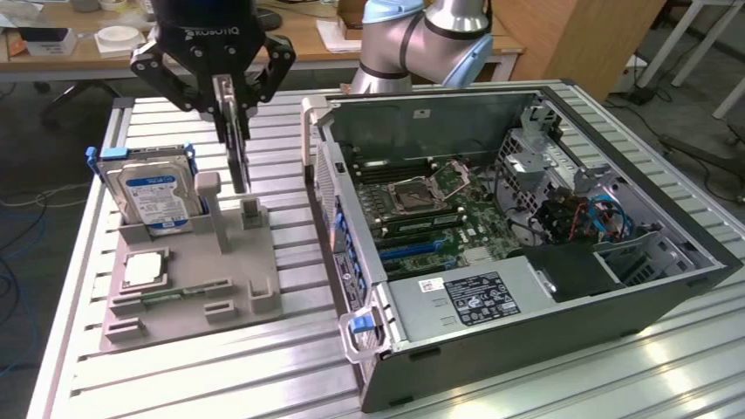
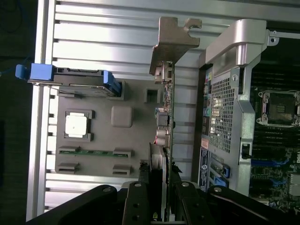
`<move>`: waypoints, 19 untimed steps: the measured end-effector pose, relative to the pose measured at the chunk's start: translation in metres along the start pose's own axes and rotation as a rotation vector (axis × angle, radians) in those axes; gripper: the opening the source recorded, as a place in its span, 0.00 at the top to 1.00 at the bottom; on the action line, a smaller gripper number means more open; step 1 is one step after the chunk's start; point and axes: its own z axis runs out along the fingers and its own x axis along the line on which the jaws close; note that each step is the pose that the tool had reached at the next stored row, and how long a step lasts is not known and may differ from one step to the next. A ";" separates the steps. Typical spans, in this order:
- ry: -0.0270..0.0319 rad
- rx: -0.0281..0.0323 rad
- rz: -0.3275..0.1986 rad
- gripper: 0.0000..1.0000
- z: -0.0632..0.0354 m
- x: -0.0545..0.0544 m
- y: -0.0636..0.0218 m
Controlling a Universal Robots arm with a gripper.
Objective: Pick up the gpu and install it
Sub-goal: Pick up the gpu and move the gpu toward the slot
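In the exterior view, your gripper (image 1: 236,105) is clamped on the upper edge of the gpu (image 1: 240,161). The card hangs edge-on with its long axis level, over the grey tray (image 1: 192,292), between the hard drive (image 1: 152,196) and the open computer case (image 1: 524,227).

In the wrist view, the gpu (image 2: 168,140) runs straight out from the gripper (image 2: 164,201). Its metal bracket (image 2: 172,42) is at the far end, beside the case's rear panel (image 2: 225,108).

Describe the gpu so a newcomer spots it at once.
Start at the open computer case; on the exterior view's left of it sits a grey tray. Above the tray, clamped in the end effector, hangs the gpu: thin, dark, edge-on, unlike the boxy blue-labelled hard drive.
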 end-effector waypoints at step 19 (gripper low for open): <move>-0.0001 -0.0080 0.000 0.73 -0.0058 -0.001 0.0002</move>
